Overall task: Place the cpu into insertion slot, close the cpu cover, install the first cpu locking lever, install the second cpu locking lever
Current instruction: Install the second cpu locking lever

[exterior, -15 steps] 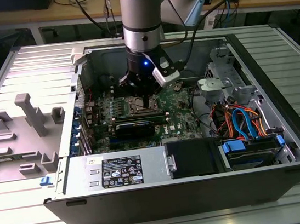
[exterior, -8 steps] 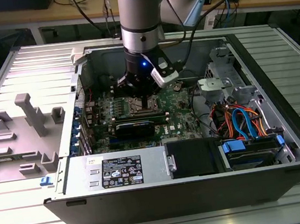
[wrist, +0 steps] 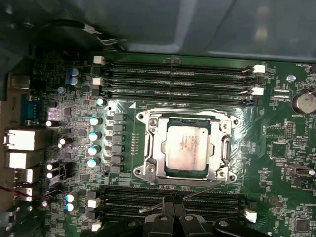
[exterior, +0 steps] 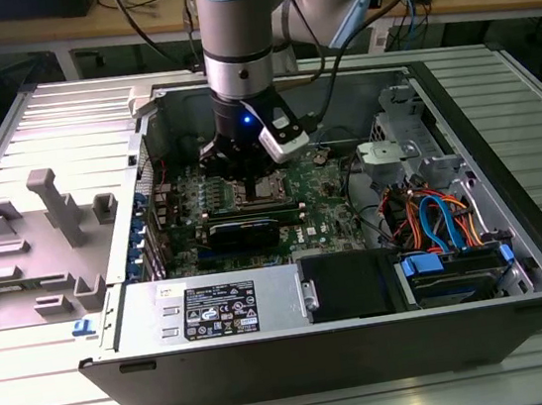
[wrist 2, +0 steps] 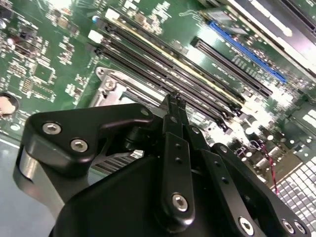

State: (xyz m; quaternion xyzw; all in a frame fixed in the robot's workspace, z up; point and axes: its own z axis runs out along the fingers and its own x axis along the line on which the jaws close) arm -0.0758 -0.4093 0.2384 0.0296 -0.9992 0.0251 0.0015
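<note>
In the first wrist view the cpu (wrist: 186,148) lies flat in the insertion slot (wrist: 140,171), its dull metal top showing through the window of the cpu cover (wrist: 157,148). The cover lies down flat around it. A thin wire locking lever (wrist: 205,190) slants along one side of the socket, raised a little off the board. My gripper (wrist: 171,199) is shut, and its tips meet right at this lever; whether they grip it or only press on it I cannot tell. The closed fingers (wrist 2: 176,106) stand beside the socket's metal rim (wrist 2: 109,88). In the exterior view the gripper (exterior: 245,171) hangs low over the slot (exterior: 263,189).
Long black memory slots (wrist: 173,74) run on both sides of the socket. The green motherboard (exterior: 328,217) sits deep in the open case, with the power supply (exterior: 215,305) along the front, a drive cage and coloured cables (exterior: 433,221) at the exterior view's right, and case walls all round.
</note>
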